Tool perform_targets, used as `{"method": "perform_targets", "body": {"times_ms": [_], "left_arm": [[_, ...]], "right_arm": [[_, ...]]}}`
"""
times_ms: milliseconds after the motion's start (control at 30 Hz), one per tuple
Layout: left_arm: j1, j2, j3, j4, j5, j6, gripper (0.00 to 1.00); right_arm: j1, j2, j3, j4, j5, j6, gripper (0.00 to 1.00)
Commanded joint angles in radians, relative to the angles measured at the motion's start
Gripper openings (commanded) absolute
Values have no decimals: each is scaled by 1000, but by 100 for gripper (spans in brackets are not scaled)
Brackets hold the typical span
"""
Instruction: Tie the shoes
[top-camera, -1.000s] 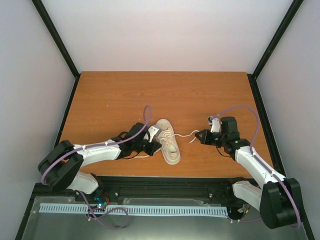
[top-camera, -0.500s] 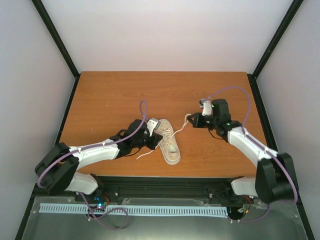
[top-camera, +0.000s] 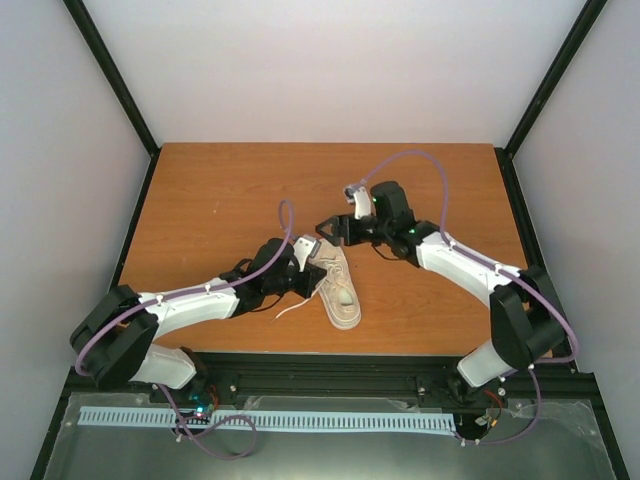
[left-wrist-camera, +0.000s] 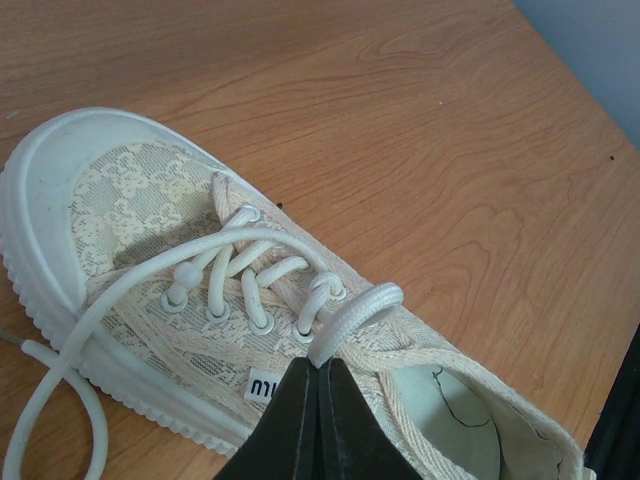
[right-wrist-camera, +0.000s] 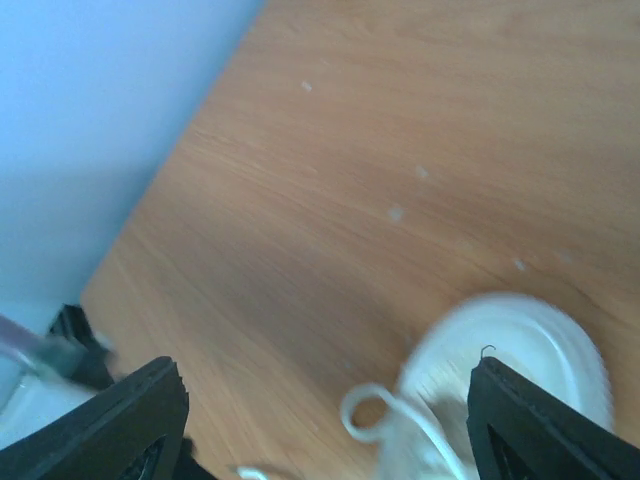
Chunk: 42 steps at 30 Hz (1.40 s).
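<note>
Black left hand (left-wrist-camera: 318, 366), pressed together, pinching a loop of pale lace (left-wrist-camera: 352, 306) above the top eyelets. Cream lace-patterned sneaker (top-camera: 340, 290), sole down near the front middle of the wooden bench (top-camera: 220, 190), its toe pointing away from the arm bases. Right hand (top-camera: 330, 228), spread and holding nothing, just beyond the toe.

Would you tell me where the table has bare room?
Bare: the far-left corner of the table, and the near strip between shoe and right arm. Crowded: around the shoe, between the right gripper and the left gripper pinching its lace.
</note>
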Motion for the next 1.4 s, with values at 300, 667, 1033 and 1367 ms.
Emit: {"method": "perform_targets", "body": {"times_ms": [300,667,1033,1367], "left_arm": [[-5,1,29,32,26,-1,1],[-4,-9,26,23,17,-1,1],[-4,-5,38,15,16,0,1],[-4,-5,61,-40,-21,-15,11]], "right_arm": [[-46,-161,-310,138,-218,-78,71],[-23,-87,-277,98,-232,-122,51],[-12,-46,-256,75,-266,-167,38],[-8,-72,-269,73,-260,-189,3]]}}
